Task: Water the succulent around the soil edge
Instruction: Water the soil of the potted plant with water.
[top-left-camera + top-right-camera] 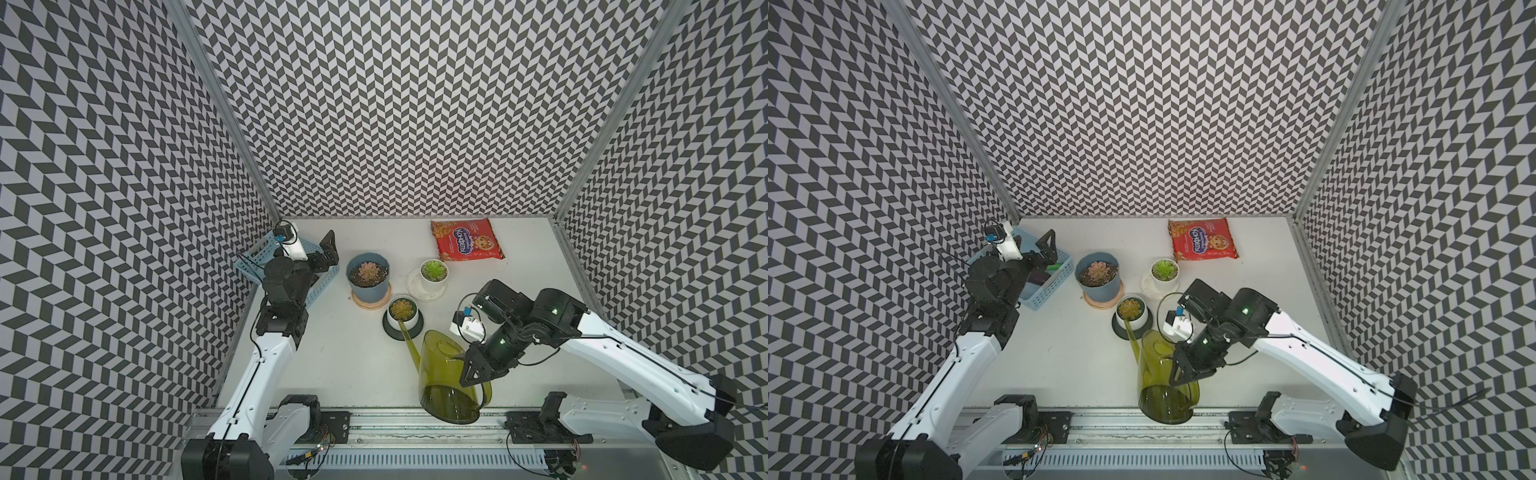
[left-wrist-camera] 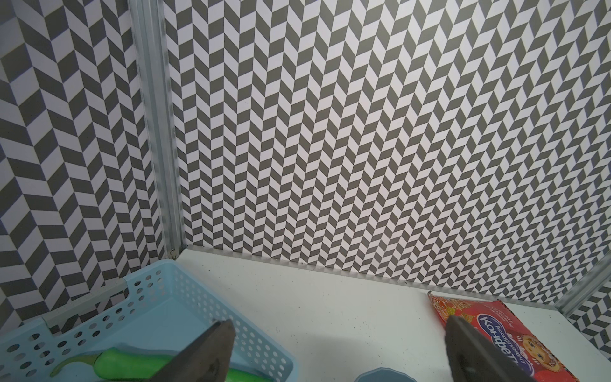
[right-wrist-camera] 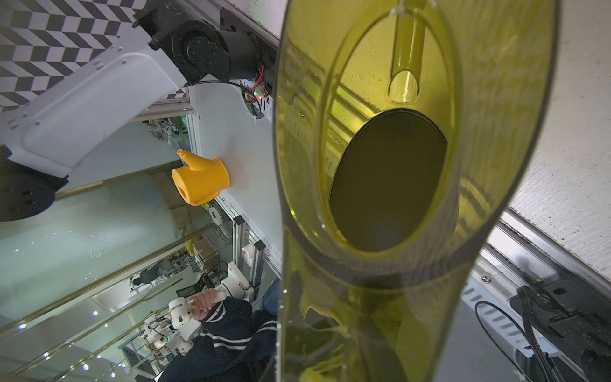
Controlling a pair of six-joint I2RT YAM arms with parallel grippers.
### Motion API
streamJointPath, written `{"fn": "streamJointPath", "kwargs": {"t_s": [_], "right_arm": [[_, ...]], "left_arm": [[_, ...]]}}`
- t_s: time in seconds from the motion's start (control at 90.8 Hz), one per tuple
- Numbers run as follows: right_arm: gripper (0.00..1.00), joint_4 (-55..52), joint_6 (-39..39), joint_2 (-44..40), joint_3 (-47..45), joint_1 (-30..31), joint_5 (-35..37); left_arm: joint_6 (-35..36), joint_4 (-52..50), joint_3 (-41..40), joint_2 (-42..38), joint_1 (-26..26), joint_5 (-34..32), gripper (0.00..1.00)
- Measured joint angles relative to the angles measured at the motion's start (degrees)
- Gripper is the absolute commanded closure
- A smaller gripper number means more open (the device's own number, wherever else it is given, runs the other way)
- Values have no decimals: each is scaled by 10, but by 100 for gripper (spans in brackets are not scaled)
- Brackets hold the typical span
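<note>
- Three potted plants stand mid-table; the succulent (image 1: 401,308) you water sits in a white pot (image 1: 412,321) on a dark saucer (image 1: 390,331), nearest to the front.
- Your right gripper (image 1: 471,374) has its fingers clamped on the handle of the green watering can (image 1: 440,365), which is tilted toward that pot.
- The spout (image 1: 409,340) ends at the pot's front rim (touching or just above, I cannot tell).
- Your left gripper (image 2: 340,350) hangs with fingers spread wide over the edge of the blue basket (image 2: 158,287), holding nothing.
</note>
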Motion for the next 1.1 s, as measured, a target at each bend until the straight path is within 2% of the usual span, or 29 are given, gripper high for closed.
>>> {"fn": "streamJointPath", "kwargs": {"t_s": [1.102], "right_arm": [[100,0,30,-50,-37,-1,29]], "left_arm": [[0,0,0,0,0,0,0]]}}
